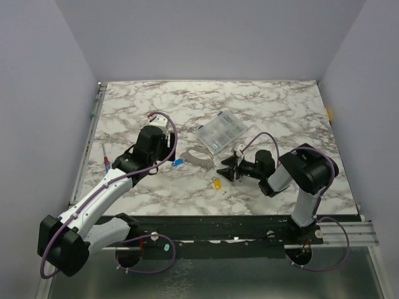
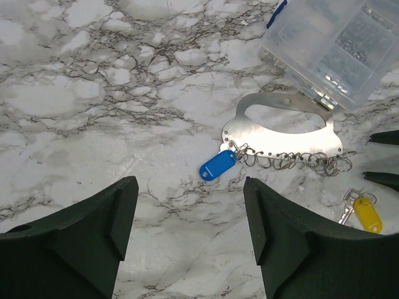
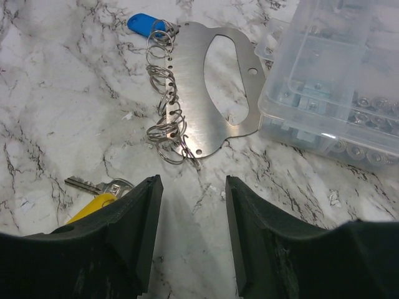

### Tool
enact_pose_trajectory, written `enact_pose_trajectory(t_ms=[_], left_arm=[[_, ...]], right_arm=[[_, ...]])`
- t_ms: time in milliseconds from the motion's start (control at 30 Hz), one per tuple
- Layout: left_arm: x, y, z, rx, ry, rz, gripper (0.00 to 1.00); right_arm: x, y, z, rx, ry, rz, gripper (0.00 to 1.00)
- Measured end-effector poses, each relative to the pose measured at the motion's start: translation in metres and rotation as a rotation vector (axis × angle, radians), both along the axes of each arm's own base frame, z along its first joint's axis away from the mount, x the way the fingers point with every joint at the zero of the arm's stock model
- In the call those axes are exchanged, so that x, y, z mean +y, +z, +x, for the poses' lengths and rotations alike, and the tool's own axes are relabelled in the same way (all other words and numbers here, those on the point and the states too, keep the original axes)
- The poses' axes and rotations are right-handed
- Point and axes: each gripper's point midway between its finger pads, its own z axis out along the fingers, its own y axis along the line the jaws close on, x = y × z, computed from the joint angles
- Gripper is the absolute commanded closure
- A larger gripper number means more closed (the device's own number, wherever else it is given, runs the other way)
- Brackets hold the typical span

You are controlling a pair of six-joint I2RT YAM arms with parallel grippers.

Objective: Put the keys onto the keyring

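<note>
- Keyring [image 1: 198, 157], a flat silvery plate with a handle cut-out and a row of small wire rings along its straight edge, lies flat on the marble table [image 1: 280, 112]. Its long axis runs left to right between the two arms, and the ringed edge faces the near side.
- Blue key [image 2: 218, 164] sits at the plate's left end, against the last ring of the row. Its plastic head slants away toward the near left.
- Yellow key [image 2: 367, 213] lies loose on a slant, apart from the plate on its near side and close to the right end, with a small silver blade showing beside its head.
- Left gripper [image 2: 189, 187] stands near-left of the blue key with its jaws spread wide and nothing between them. The key lies ahead of the gap, untouched.
- Right gripper [image 3: 190, 184] faces the plate's right end with its jaws parted, narrower than the left's, and empty. The yellow key lies just beside one finger, partly hidden by it, and whether they touch cannot be told.
- Clear plastic box [image 1: 221, 131] sits just beyond the plate's far edge.
</note>
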Motion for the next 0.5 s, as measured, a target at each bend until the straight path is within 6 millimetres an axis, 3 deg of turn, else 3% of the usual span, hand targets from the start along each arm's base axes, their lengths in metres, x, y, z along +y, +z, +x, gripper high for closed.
enact_pose_trajectory(t_ms=[267,500], left_arm=[[0.0,0.0,0.0,0.0,0.0,0.0,0.25],[0.0,-0.001,0.0,0.001,0.0,0.001,0.25]], right_arm=[[0.008,-0.001,0.013,-0.058,0.017,0.008,0.57],[0.012,-0.004,0.013,-0.061,0.04,0.017,0.58]])
